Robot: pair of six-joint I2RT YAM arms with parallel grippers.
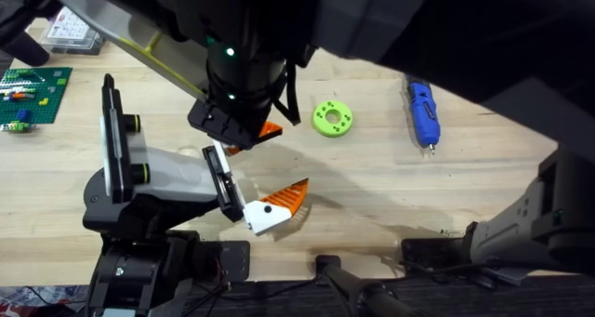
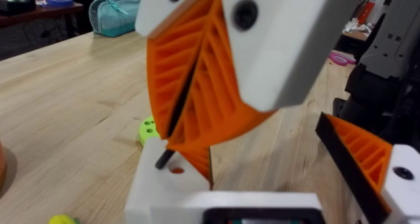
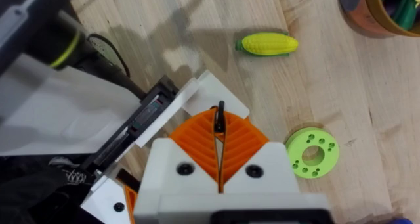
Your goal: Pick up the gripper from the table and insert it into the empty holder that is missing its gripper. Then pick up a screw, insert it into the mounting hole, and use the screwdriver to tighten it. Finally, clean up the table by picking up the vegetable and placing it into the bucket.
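My right gripper (image 3: 218, 142) reaches across the middle and is shut on a small black screw (image 3: 220, 117), whose tip (image 2: 163, 161) sits beside the mounting hole (image 2: 177, 170). Below it, the orange gripper (image 2: 197, 159) stands in the holder (image 3: 164, 109) on the light-grey body (image 1: 167, 173). That body's twin finger (image 1: 279, 205) is far from it, so my left gripper (image 2: 269, 145) is open and holds nothing. The blue screwdriver (image 1: 423, 112) lies at the far right. The yellow corn vegetable (image 3: 268, 44) lies near the orange bucket (image 3: 367, 14).
A lime-green ring with holes (image 1: 332, 118) lies just right of the right gripper. A green brick baseplate (image 1: 33, 94) and a clear box (image 1: 74, 29) sit at the far left. My right arm's base (image 1: 521, 233) stands at the lower right.
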